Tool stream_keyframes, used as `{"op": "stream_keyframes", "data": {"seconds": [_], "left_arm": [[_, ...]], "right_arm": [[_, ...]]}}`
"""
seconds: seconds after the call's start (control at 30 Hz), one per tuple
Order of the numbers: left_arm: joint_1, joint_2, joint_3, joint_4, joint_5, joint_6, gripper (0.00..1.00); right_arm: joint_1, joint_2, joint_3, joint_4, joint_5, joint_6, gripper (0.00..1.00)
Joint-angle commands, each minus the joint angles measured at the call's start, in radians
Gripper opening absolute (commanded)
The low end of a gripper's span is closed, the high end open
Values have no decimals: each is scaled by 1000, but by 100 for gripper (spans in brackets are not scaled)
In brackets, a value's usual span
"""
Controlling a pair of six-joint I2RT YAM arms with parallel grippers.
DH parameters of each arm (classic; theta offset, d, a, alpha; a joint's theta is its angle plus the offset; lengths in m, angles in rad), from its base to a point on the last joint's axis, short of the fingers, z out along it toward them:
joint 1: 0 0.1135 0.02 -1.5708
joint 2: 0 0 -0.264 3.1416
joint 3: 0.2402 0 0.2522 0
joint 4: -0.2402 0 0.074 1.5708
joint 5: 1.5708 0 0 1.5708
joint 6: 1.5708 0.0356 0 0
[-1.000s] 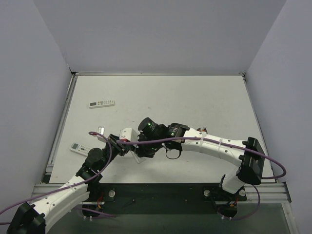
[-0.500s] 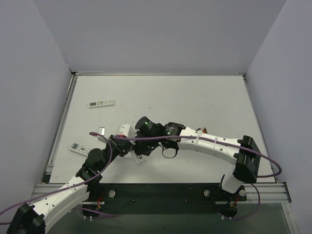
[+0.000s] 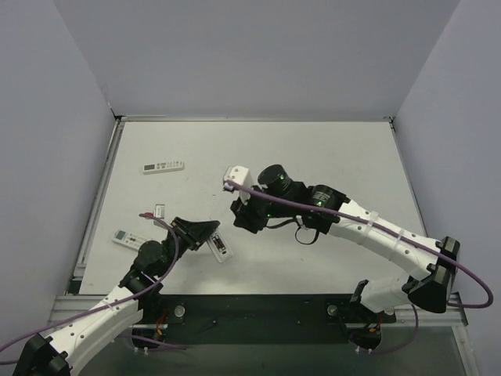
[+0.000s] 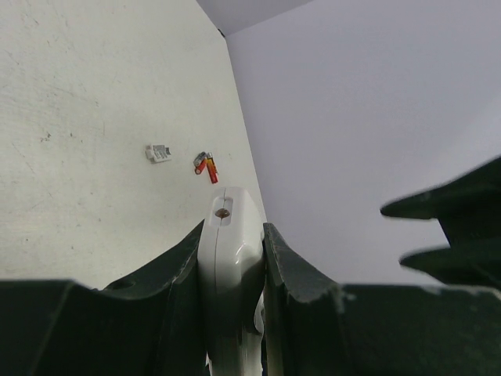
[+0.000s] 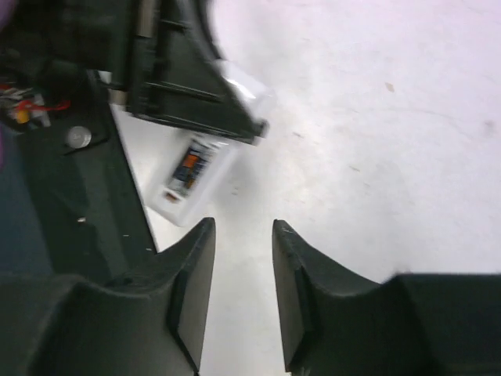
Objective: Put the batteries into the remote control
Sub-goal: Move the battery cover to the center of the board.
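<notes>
The remote control (image 3: pixel 221 247) is small and white. It is held up above the table near its front edge, with its open side up and an orange and dark battery showing in it (image 5: pixel 190 166). My left gripper (image 3: pixel 210 233) is shut on the remote's end, which is pinched between its fingers in the left wrist view (image 4: pixel 228 258). My right gripper (image 3: pixel 238 215) is open and empty. It hovers just behind and right of the remote, whose body shows beyond its fingertips (image 5: pixel 241 229). Loose red-orange batteries (image 4: pixel 207 164) lie far off near the right wall.
A white remote (image 3: pixel 163 166) lies at the back left. A longer white remote with a grey display (image 3: pixel 125 238) lies at the left edge, with a small white piece (image 3: pixel 160 211) near it. Another small white piece (image 4: pixel 159 153) lies beside the loose batteries.
My right arm has pulled back up and to the right, off the remote, and its gripper is now open above the table. My left gripper still holds the remote, now uncovered.
</notes>
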Motion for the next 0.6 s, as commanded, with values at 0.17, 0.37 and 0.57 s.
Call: {"op": "stream_keyframes", "data": {"seconds": [0.17, 0.37, 0.57], "left_arm": [[-1, -33, -74, 25, 5, 49, 0], [-1, -30, -81, 24, 13, 37, 0], [-1, -25, -83, 22, 16, 35, 0]], "right_arm": [[-343, 30, -133, -80, -17, 73, 49], [-530, 208, -98, -69, -54, 154, 64], [-544, 366, -75, -30, 21, 312, 71]]}}
